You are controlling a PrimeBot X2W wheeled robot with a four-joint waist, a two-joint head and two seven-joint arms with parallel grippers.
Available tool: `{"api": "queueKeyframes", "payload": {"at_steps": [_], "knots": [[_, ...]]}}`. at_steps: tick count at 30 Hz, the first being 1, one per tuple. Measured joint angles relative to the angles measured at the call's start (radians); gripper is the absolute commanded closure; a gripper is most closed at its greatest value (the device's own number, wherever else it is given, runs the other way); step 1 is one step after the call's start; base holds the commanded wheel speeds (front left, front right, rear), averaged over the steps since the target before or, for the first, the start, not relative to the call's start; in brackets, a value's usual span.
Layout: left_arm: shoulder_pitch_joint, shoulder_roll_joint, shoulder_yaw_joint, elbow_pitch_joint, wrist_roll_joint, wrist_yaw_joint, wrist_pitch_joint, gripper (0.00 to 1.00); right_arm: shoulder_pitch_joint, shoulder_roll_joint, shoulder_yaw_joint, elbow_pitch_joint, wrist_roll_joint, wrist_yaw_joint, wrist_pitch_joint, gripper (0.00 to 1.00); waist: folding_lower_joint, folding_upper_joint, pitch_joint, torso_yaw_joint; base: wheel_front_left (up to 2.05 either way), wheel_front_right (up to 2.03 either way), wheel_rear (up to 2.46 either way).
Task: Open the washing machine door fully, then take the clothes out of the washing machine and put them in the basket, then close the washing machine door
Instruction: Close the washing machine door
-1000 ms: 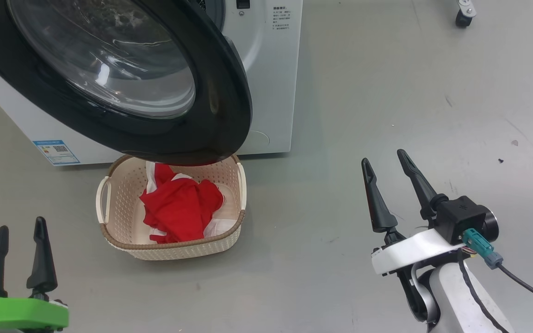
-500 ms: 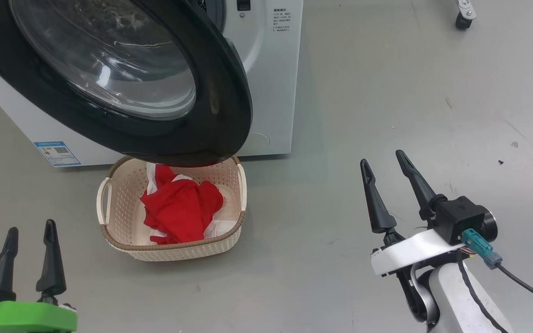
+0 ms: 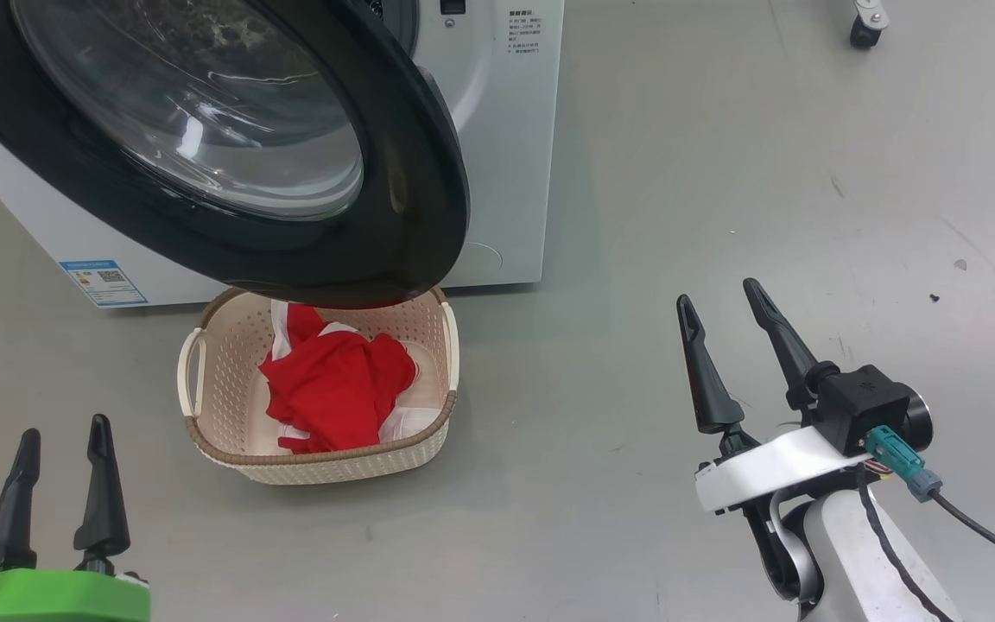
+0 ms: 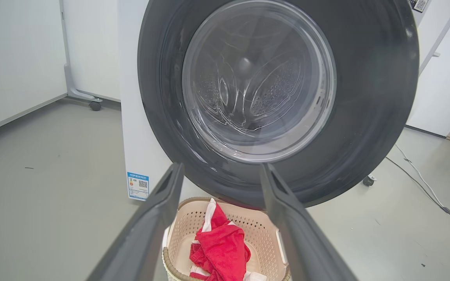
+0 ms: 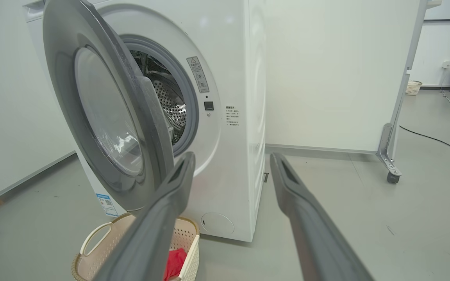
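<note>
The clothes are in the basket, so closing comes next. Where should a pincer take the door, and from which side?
Probably the free black rim of the door, on the side swung out from the machine, reached by the right pincer from the right: that edge stands clear, above the basket.

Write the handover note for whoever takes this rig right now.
Left claw: open, empty, low at the left, touching nothing.
Right claw: open, empty, over bare floor right of the basket.
Clothes: in the basket, which sits on the floor in front of the washer.
Door: open, hanging over the basket's far edge.
Done: door opened, clothes in basket.
Left: close the door.
</note>
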Motion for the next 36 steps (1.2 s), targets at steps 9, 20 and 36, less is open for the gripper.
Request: {"api": "queueKeyframes", "payload": {"at_steps": [9, 20, 36], "knots": [[0.0, -0.018, 0.013, 0.0, 0.017, -0.009, 0.0, 0.0, 0.0, 0.0, -0.002, 0.0, -0.001, 0.0, 0.0, 0.0, 0.0, 0.0, 0.003, 0.0, 0.0, 0.0, 0.0], [0.0, -0.026, 0.025, 0.0, 0.042, -0.017, 0.0, 0.0, 0.0, 0.0, -0.001, -0.004, -0.001, 0.0, 0.0, 0.0, 0.0, 0.0, 0.004, 0.0, 0.0, 0.0, 0.0], [0.0, -0.041, 0.04, 0.007, 0.053, -0.025, 0.0, 0.0, 0.0, 0.0, 0.003, -0.005, 0.001, 0.0, 0.0, 0.0, 0.0, 0.0, 0.007, -0.001, 0.0, 0.0, 0.0]]}}
